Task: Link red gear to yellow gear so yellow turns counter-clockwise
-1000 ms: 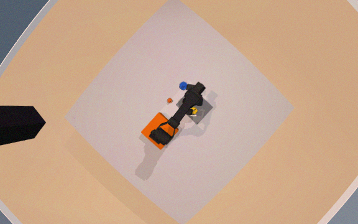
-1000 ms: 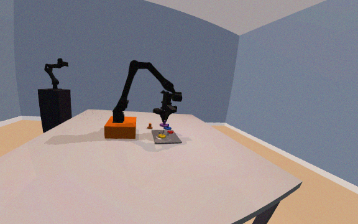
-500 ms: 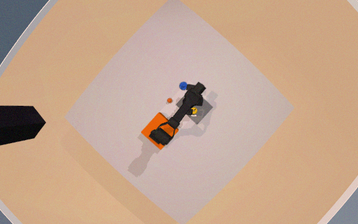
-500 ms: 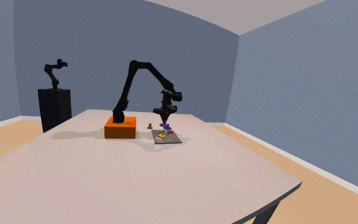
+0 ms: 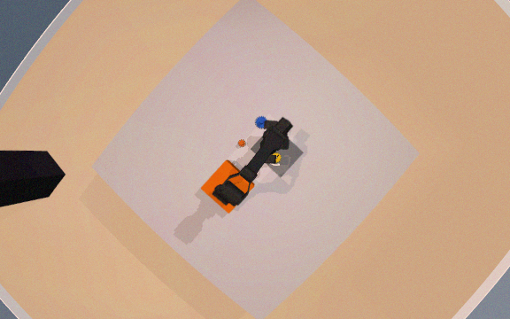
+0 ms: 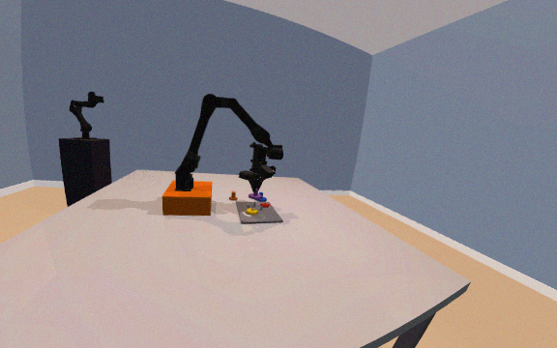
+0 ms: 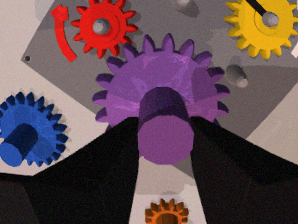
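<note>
My gripper (image 7: 164, 127) (image 6: 256, 191) is shut on the handle of the large purple gear (image 7: 125, 95) (image 6: 254, 196). The gear hangs level above the near edge of the grey board (image 7: 55, 75) (image 6: 274, 218) (image 5: 282, 170). In the wrist view the red gear (image 7: 87, 27) (image 6: 265, 205) is up and left of it, and the yellow gear (image 7: 245, 35) (image 6: 251, 211) (image 5: 278, 157) up and right. One empty peg (image 7: 242, 80) shows below the yellow gear, another peg (image 7: 185, 4) at the top edge. The purple gear hides part of the board.
A blue gear (image 7: 42, 130) (image 5: 260, 122) (image 6: 262, 199) stands on the table beside the board, left in the wrist view. A small orange gear (image 7: 167, 212) (image 5: 242, 143) (image 6: 233, 197) stands nearer the arm's orange base (image 5: 215, 182) (image 6: 187, 205).
</note>
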Available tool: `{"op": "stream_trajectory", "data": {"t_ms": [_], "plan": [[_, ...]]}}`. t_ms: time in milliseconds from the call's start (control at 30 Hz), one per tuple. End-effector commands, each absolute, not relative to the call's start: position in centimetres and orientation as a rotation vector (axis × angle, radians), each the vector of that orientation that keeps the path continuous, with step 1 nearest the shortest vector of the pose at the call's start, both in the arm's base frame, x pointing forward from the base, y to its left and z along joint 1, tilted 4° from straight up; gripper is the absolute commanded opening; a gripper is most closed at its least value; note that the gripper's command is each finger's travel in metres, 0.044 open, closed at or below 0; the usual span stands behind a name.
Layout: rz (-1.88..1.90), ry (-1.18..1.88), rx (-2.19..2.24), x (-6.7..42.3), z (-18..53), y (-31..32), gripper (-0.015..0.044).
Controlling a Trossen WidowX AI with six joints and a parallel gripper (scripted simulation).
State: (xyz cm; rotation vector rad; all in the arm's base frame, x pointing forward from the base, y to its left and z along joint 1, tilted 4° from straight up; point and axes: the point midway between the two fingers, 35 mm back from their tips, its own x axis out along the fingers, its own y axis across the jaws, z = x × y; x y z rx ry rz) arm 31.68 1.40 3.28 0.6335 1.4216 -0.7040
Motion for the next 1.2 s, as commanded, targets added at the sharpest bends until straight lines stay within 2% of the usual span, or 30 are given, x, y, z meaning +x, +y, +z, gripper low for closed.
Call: {"op": "stream_trajectory", "data": {"t_ms": [0, 800, 1167], "plan": [[-0.678, 1.432, 0.599, 31.6, 2.6, 1.2, 0.0], [-0.889, 1.345, 0.819, 31.6, -0.1, 1.0, 0.0], [-0.791, 1.389, 0.716, 31.7, -0.3, 1.1, 0.0]]}}
